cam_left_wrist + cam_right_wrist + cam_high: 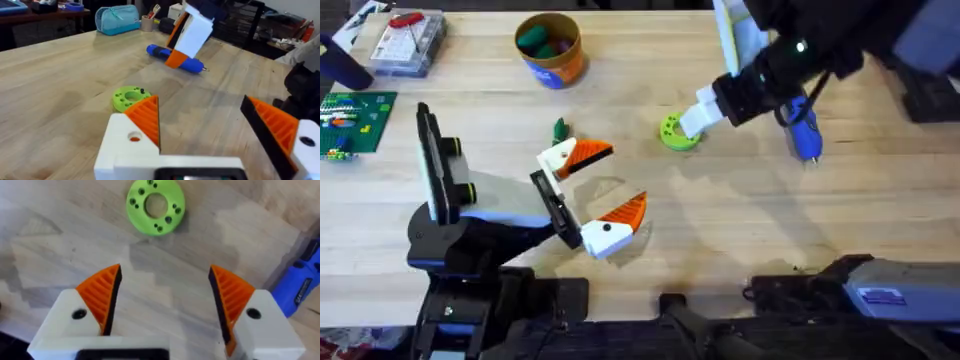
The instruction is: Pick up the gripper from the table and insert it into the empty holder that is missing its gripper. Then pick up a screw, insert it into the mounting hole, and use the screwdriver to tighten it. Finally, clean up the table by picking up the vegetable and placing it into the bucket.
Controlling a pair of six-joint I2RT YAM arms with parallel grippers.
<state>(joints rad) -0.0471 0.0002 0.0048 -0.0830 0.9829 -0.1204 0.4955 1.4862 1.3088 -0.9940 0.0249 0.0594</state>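
Light plank-grained wood makes up the tabletop (740,230), with cluttered shelves and a teal pouch in the room behind it. At the middle lies the gripper (582,155), a ribbed orange pointed wedge on a cream-white base, touching the tip of the grey-and-black arm where the black holder (552,203) sits. A ribbed orange wedge on a white block (615,225) sits at the holder's other end. Just beside the gripper's base is the vegetable (559,129), tiny and dark green. The yellow-orange bucket (551,48) with a blue base stands farther back, green and red pieces inside. The blue screwdriver (804,128) lies to the right, its label too small to read. The right pincer (162,287) hangs wide open and empty near the lime-green disc (155,206). The left pincer (220,120) is also spread open, holding nothing.
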